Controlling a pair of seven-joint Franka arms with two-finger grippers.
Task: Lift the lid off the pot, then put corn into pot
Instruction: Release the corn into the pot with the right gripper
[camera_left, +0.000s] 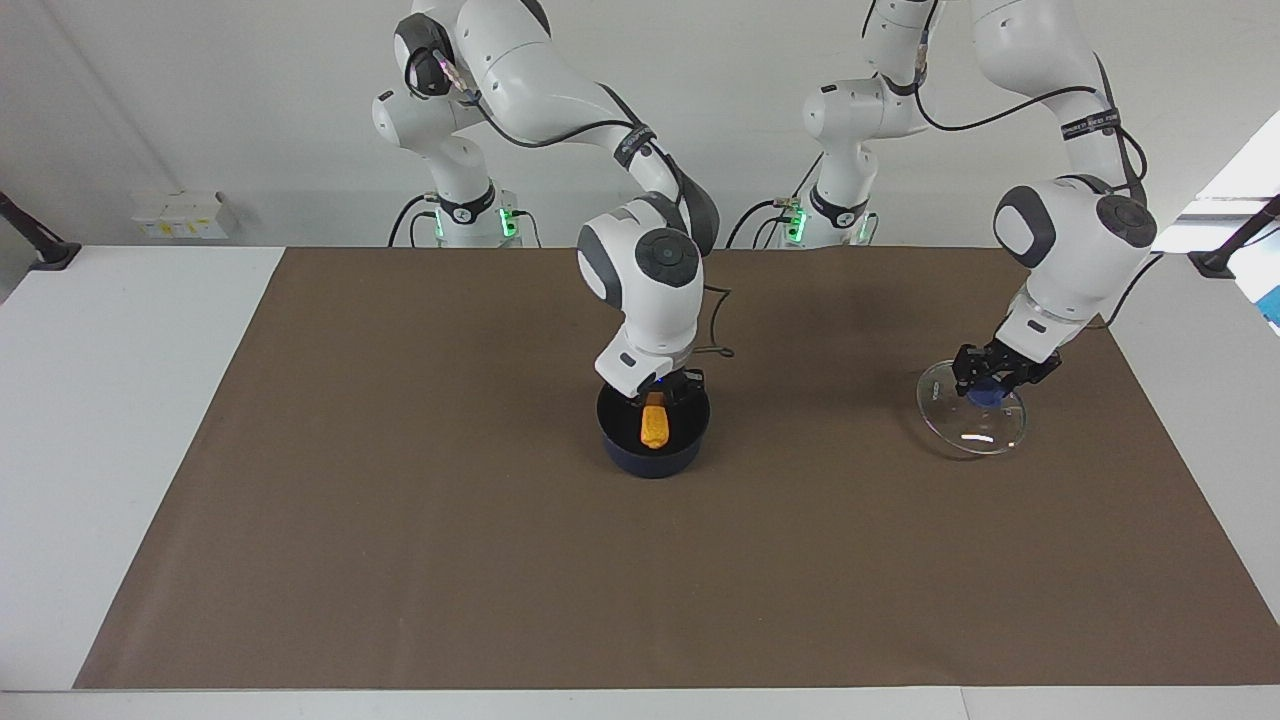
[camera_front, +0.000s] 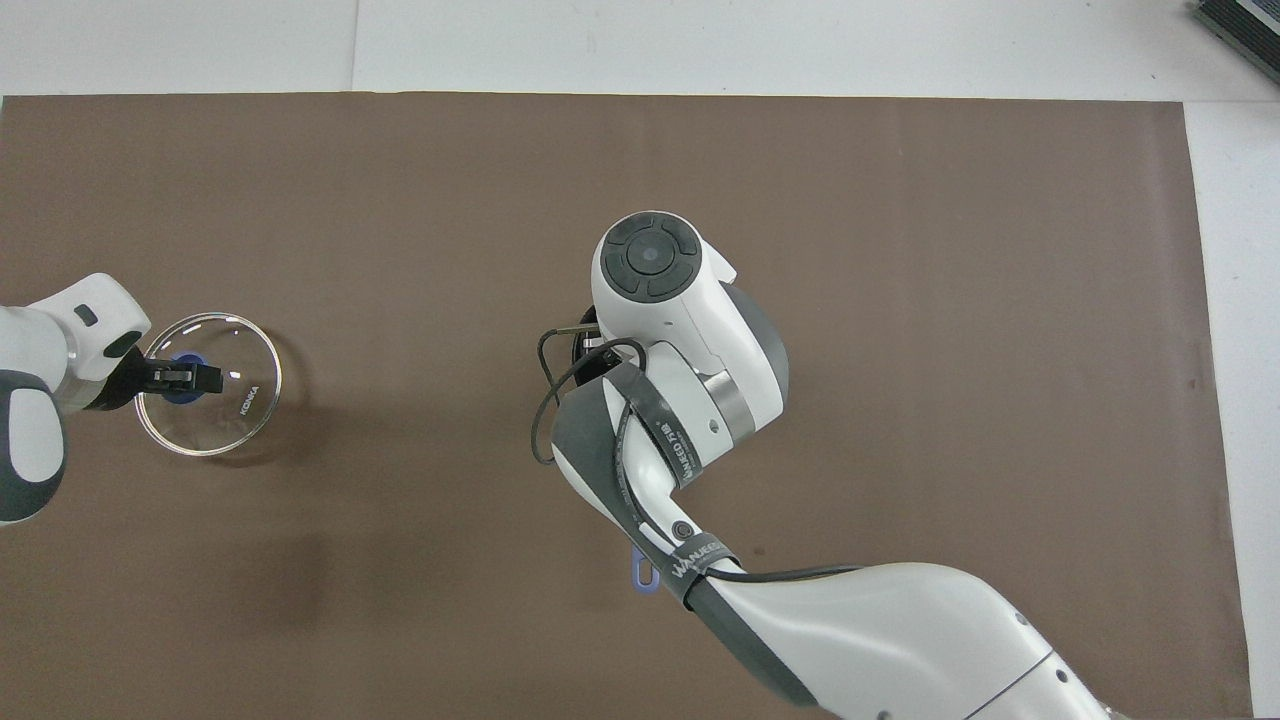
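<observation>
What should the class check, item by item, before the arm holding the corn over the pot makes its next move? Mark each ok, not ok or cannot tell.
1. Clear glass lid with blue knob off the dark navy saucepan: ok.
2. Left pincer shut on the lid's knob, off toward the left arm's end of the table: ok.
3. Orange-yellow corn cob within the saucepan's rim: ok.
4. Right pincer shut on the corn: ok.
5. Corn resting on the saucepan's bottom: cannot tell.
6. Lid resting on the brown mat: cannot tell; it is tilted.
</observation>
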